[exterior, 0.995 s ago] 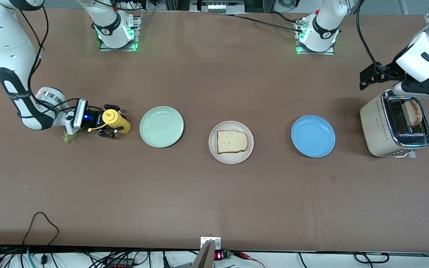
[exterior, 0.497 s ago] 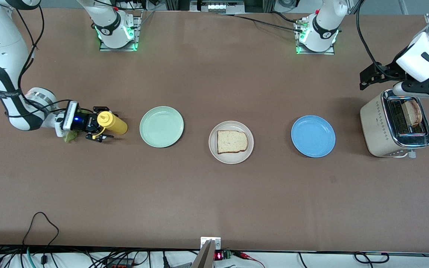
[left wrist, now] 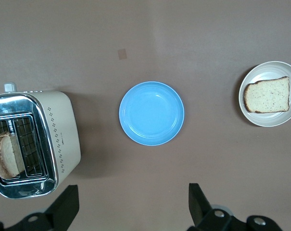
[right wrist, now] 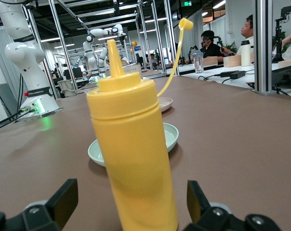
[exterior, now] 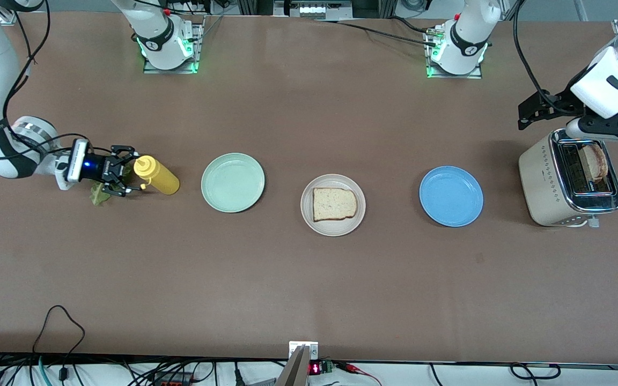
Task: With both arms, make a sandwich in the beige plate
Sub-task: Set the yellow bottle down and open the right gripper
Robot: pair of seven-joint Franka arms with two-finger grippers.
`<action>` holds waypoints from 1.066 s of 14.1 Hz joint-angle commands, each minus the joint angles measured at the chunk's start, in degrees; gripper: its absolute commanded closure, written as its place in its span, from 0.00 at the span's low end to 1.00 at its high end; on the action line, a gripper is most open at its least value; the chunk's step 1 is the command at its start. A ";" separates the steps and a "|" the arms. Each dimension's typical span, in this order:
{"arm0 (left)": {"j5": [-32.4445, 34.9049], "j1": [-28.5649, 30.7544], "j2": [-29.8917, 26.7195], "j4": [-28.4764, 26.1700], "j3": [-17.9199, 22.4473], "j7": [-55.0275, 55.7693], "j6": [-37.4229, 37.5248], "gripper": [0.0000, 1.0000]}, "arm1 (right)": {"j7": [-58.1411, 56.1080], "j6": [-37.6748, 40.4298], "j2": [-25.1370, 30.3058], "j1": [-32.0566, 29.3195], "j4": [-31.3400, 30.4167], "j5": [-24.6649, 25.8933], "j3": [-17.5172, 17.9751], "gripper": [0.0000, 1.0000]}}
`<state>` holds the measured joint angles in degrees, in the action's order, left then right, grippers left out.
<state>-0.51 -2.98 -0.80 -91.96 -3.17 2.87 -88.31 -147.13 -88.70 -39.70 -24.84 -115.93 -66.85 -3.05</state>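
Standing on the desk (exterior: 309,279) toward the left arm's end, the toaster (exterior: 566,185) keeps the second bread slice (exterior: 593,162) upright in its slot, and the left gripper (exterior: 598,128) hangs high above the desk, off to the side of that slot, with its jaws released and holding nothing, so the slice lies below and off to the side of them, its flat faces running along the slot. That arm is by far the nearer one to it.

At the right arm's end, the right gripper (exterior: 121,174) sits low with jaws spread and empty, the upright yellow squeeze bottle (exterior: 157,175) just in front of them and apart. The lettuce leaf (exterior: 100,194) lies on the desk under that gripper's wrist, so I judge the jaws must draw back and turn down to reach it.

Counted: three plates, the mint-green plate (exterior: 232,182), the beige plate (exterior: 333,205) mid-desk and the blue plate (exterior: 451,195); two bread slices, one, the first slice (exterior: 333,204), lying flat in the beige plate; one toaster, one bottle, one leaf.
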 commanded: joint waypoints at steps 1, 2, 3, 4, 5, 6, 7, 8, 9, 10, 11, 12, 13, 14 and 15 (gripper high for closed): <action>-1.16 0.08 0.80 1.79 0.09 -0.76 0.94 0.00 | 4.21 0.81 2.60 -1.88 0.71 3.82 -0.45 0.00; -1.16 0.08 0.80 1.79 0.09 -0.76 0.94 0.00 | 7.10 0.37 4.27 -1.36 0.80 5.05 -1.51 0.00; -1.16 0.08 0.80 1.79 0.09 -0.76 0.94 0.00 | 11.82 -0.77 6.72 -1.00 0.89 7.07 -2.13 0.00; -1.16 -0.01 0.80 1.79 0.09 -0.76 0.86 0.00 | 16.48 -2.86 9.18 -1.00 0.97 9.17 -2.05 0.00; -1.16 -0.01 0.89 1.79 0.09 -0.76 0.94 0.00 | 20.53 -4.97 11.82 -0.65 0.97 11.11 -2.04 0.00; -1.16 -0.01 0.80 1.79 0.09 -0.76 0.94 0.00 | 25.18 -7.00 14.54 0.13 0.97 13.65 -2.04 0.00; -1.16 -0.01 0.80 1.79 0.09 -0.76 0.94 0.00 | 30.54 -9.10 17.18 1.01 0.97 16.29 -2.04 0.00; -1.16 -0.01 0.80 1.79 0.09 -0.76 0.94 0.00 | 36.33 -11.39 20.07 1.89 0.97 19.27 -2.04 0.00; -1.16 -0.01 0.80 1.79 0.09 -0.76 0.94 0.00 | 43.18 -13.15 23.15 3.12 0.97 22.96 -2.04 0.00; -1.16 -0.01 0.80 1.79 0.09 -0.76 0.94 0.00 | 50.03 -14.47 25.62 4.52 1.06 26.39 -2.04 0.00; -1.16 -0.01 0.80 1.79 0.09 -0.76 0.94 0.00 | 58.28 -15.36 28.34 6.45 1.06 30.25 -1.96 0.00; -1.16 -0.01 0.80 1.79 0.09 -0.76 0.94 0.00 | 65.85 -16.41 31.06 8.91 1.15 34.64 -1.87 0.00; -1.16 -0.01 0.80 1.79 0.09 -0.76 0.94 0.00 | 74.45 -17.03 33.44 11.37 1.93 39.47 -1.78 0.00; -1.16 -0.01 0.80 1.79 0.09 -0.76 0.94 0.00 | 83.32 -16.86 35.20 13.74 3.16 44.91 -1.43 0.00; -1.16 -0.01 0.80 1.79 0.09 -0.76 0.94 0.00 | 91.33 -16.51 36.61 16.46 4.74 49.49 -1.26 0.00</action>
<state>-0.51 -2.99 -0.75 -91.91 -3.17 2.87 -88.31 -69.86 -104.74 -6.66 -12.81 -112.32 -24.71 -4.40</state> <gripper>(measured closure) 0.000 0.000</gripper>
